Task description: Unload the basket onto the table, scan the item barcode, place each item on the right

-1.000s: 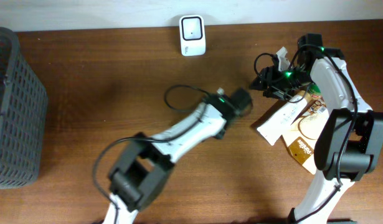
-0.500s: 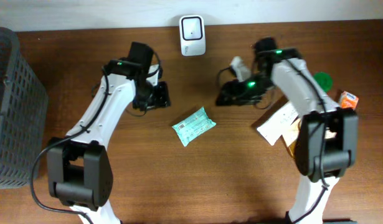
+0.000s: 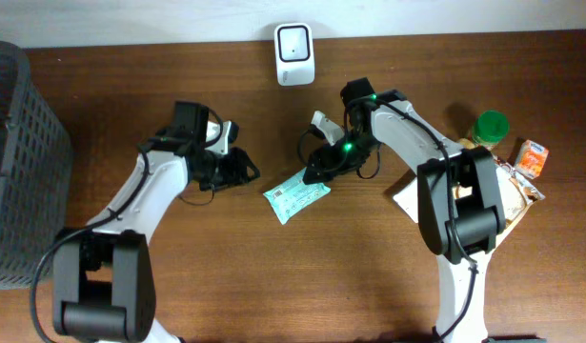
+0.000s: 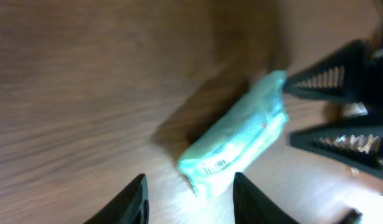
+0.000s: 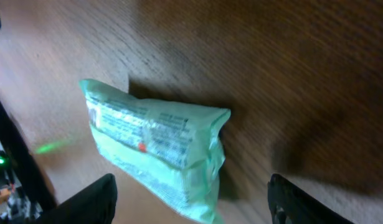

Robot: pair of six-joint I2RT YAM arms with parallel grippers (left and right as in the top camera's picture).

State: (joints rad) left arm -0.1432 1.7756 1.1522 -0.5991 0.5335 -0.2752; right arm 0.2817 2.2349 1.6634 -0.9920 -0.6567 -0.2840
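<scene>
The item, a pale green packet (image 3: 295, 193) with printed text on top, lies flat on the wooden table between the two arms. My left gripper (image 3: 241, 171) stands open just left of it. In the left wrist view the packet (image 4: 238, 140) lies just ahead of the open left gripper (image 4: 190, 208). My right gripper (image 3: 313, 168) is open at the packet's upper right end. In the right wrist view the packet (image 5: 157, 146) reaches down between the wide-apart fingers of the right gripper (image 5: 194, 205), touching neither. The white scanner (image 3: 294, 52) stands at the table's back edge.
A dark grey basket (image 3: 21, 162) fills the far left. At the right sit a green-lidded bottle (image 3: 490, 126), an orange carton (image 3: 532, 157) and white packets (image 3: 428, 191). The right gripper's fingers (image 4: 331, 74) show in the left wrist view.
The packet stayed in the table's middle. Since half a second ago both grippers have closed in on it, the right moving left and down, the left moving down.
</scene>
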